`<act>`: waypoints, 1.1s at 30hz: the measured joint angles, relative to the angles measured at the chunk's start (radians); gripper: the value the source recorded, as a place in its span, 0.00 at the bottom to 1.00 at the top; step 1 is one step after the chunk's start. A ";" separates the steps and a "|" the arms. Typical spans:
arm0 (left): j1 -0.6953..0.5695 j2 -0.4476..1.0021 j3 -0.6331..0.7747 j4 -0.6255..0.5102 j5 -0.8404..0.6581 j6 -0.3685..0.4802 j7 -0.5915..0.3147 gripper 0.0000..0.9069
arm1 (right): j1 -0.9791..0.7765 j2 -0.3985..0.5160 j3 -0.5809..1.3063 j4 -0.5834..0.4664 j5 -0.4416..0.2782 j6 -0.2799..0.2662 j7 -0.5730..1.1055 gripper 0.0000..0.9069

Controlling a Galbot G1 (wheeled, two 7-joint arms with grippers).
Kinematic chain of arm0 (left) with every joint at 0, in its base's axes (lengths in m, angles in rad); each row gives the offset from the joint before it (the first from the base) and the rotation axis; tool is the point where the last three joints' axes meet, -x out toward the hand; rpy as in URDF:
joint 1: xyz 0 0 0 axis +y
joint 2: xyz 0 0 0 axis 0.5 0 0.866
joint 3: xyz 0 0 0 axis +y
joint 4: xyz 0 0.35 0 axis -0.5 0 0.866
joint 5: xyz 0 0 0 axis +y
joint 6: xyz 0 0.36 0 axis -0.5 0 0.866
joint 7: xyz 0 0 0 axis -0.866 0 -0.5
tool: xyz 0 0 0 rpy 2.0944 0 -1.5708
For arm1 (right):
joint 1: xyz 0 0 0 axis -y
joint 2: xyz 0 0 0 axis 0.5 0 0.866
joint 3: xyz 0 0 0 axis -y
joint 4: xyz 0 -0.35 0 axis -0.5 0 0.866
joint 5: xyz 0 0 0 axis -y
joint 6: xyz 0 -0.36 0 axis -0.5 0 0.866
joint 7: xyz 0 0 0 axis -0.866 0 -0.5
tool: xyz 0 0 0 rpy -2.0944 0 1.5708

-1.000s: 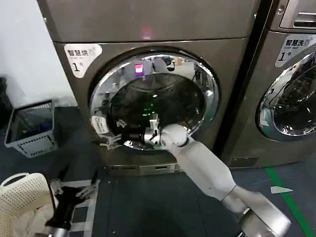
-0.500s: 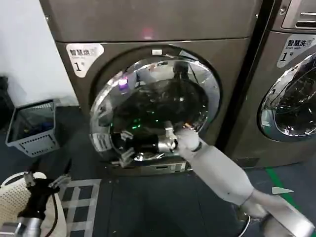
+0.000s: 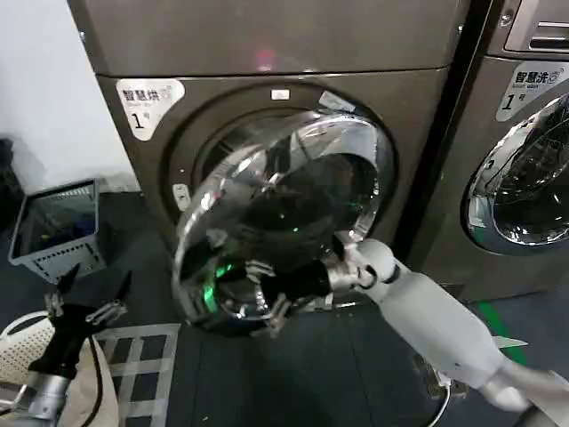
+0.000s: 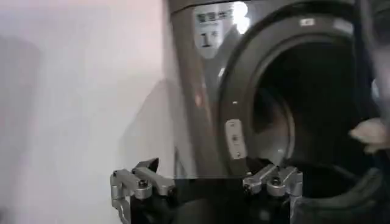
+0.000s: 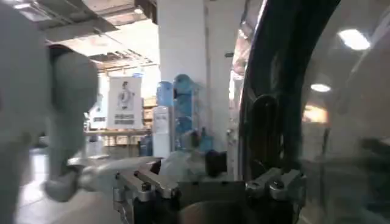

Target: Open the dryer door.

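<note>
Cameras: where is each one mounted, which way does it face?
Head view: on the head, looking down at the dryer door swung partly open; right gripper at its lower rim, left gripper low.
Left wrist: faces the drum opening.
Right wrist: against the door glass.
Shared: the door.

Dryer door: glossy chrome ring, dark tinted glass; machine front: brushed bronze-grey metal

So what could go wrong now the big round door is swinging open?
The right claw touches only the lower rim of the dryer door, so it might slip off and leave the door half open. The door is also swinging out toward the left claw, which sits low beside the white basket, and could bump it.
</note>
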 joint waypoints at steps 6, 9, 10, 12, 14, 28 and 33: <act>-0.008 0.094 0.075 -0.004 0.001 -0.039 0.055 1.00 | -0.067 -0.107 0.047 0.078 -0.001 0.000 -0.066 1.00; -0.025 0.148 0.123 -0.009 0.003 -0.041 0.065 1.00 | -0.114 -0.162 0.080 0.118 -0.002 0.001 -0.084 1.00; -0.031 0.165 0.137 -0.009 0.002 -0.041 0.067 1.00 | -0.132 -0.181 0.095 0.133 -0.002 0.002 -0.086 1.00; -0.045 0.200 0.168 -0.011 -0.001 -0.039 0.070 1.00 | -0.170 -0.212 0.125 0.156 0.000 0.005 -0.087 1.00; -0.061 0.234 0.199 -0.013 -0.008 -0.037 0.070 1.00 | -0.221 -0.246 0.169 0.181 0.003 0.007 -0.086 1.00; -0.206 0.397 0.466 -0.048 0.020 -0.052 0.101 1.00 | -0.553 -0.406 0.465 0.279 0.004 0.064 -0.080 1.00; -0.294 0.409 0.559 -0.036 0.018 -0.042 0.100 1.00 | -0.709 -0.422 0.619 0.250 0.026 0.112 -0.039 1.00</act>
